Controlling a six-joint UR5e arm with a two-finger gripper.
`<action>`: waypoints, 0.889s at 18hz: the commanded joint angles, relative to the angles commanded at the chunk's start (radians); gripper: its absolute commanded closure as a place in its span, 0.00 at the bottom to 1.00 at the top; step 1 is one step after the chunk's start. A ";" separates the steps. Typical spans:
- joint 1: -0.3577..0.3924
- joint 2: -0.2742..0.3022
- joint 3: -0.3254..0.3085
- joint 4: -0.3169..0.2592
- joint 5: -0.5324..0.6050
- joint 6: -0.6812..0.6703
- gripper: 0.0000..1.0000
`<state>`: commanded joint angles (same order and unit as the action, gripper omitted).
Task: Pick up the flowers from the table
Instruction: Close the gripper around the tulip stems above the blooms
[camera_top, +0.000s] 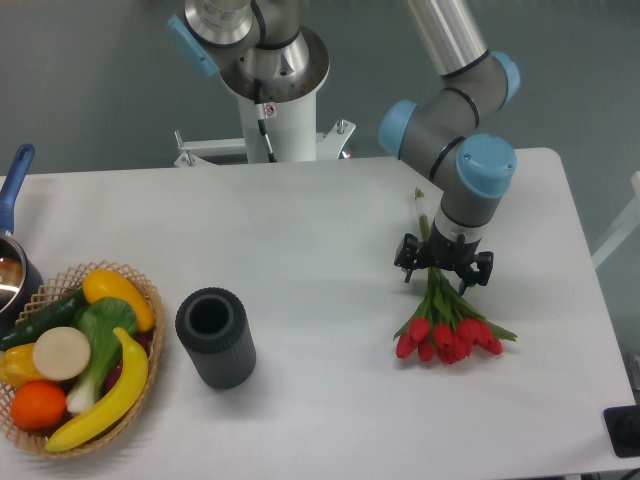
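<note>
The table is wide and white. On its left side stands a basket with toy fruit and vegetables, and near it a dark ribbed cylinder. The flowers lie flat on the right part of the table, red heads toward the camera. The gripper is low over the stems, its fingers on both sides, but I cannot tell if they already press. The step seems to be the grasp; next it needs a firm closing, then lifting.
</note>
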<state>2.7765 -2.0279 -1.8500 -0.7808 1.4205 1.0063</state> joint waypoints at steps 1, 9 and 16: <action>0.000 0.000 0.000 0.000 -0.002 0.000 0.00; 0.000 -0.017 0.006 0.000 -0.003 0.002 0.01; 0.002 -0.015 0.008 0.002 -0.006 0.000 0.41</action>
<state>2.7780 -2.0433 -1.8423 -0.7793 1.4143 1.0063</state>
